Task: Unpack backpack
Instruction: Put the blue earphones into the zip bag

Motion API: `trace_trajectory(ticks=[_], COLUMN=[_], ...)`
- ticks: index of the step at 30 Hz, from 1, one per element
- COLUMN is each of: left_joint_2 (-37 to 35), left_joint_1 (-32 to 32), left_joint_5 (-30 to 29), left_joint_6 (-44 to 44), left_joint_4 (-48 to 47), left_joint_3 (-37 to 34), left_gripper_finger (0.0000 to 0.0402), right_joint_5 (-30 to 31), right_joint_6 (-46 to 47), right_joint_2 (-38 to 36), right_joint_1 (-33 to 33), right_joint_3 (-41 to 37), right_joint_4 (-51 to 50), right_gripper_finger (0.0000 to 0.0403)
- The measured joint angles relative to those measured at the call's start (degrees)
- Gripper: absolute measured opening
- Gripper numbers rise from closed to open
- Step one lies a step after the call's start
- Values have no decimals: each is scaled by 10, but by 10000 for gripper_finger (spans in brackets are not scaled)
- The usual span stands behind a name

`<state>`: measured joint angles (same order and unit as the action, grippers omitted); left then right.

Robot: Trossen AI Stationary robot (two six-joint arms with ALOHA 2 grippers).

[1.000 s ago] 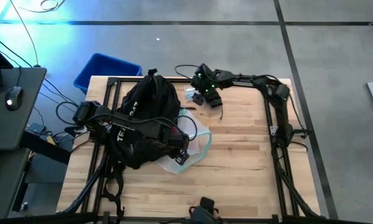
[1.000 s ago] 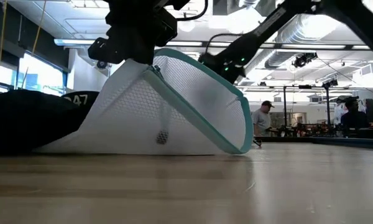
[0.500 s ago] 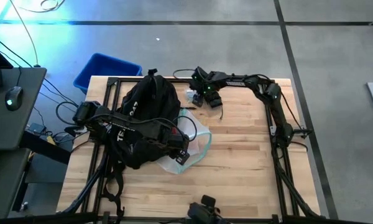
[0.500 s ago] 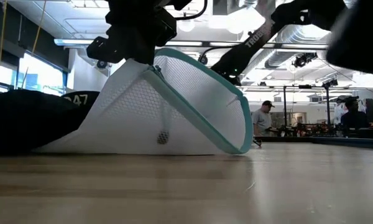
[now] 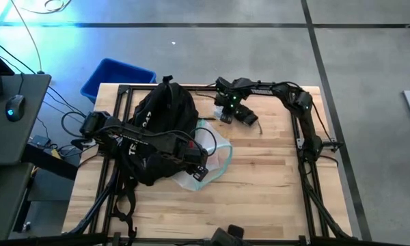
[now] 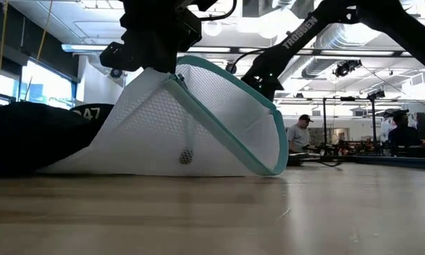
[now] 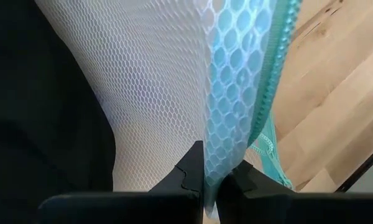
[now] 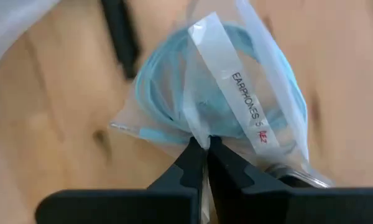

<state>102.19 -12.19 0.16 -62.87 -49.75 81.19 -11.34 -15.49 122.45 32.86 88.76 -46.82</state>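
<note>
Two grips: my left gripper [image 7: 210, 180] clamps the mesh pouch [image 6: 198, 120] by its teal edge; my right gripper [image 8: 202, 163] pinches a clear earphones bag [image 8: 221, 93].
Backpack [image 5: 160, 130]: lying at table's left, pouch against it.
Risk, right: thin plastic may slip or tear.
Risk, left: pouch could snag on the backpack.

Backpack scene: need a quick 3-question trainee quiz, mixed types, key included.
1. True or false: the left tool is shut on the mesh pouch.
2. What does the right tool pinch? A) a mouse B) a clear bag of earphones C) the blue bin
3. Fill in: the pouch lies partly on the table, next to the black ____.

Key: 1 true; 2 B; 3 backpack
</note>
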Motion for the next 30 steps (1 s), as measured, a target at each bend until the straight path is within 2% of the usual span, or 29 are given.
trace_trajectory(ticks=[7,9,11,14,20,25,30], left_joint_2=[0,0,0,0,0,0,-2], left_joint_1=[1,2,7,15,37,45,41], left_joint_5=[-16,-22,-23,-24,-26,-20,-9], left_joint_6=[11,16,21,34,71,101,108], left_joint_4=[2,4,5,11,36,36,39], left_joint_3=[0,0,0,0,0,0,0], left_gripper_finger=[0,0,0,0,0,0,0], right_joint_5=[-29,-62,-128,-207,-269,-214,-69], right_joint_6=[-14,-32,-58,-89,-85,52,206], right_joint_2=[-109,-141,-173,-206,-260,-261,-250], right_joint_1=[-19,-34,-52,-95,-226,-302,-306], right_joint_3=[2,1,2,-11,-121,-207,-232], right_joint_4=[-64,-95,-133,-178,-168,10,187], right_gripper_finger=[0,0,0,0,0,0,0])
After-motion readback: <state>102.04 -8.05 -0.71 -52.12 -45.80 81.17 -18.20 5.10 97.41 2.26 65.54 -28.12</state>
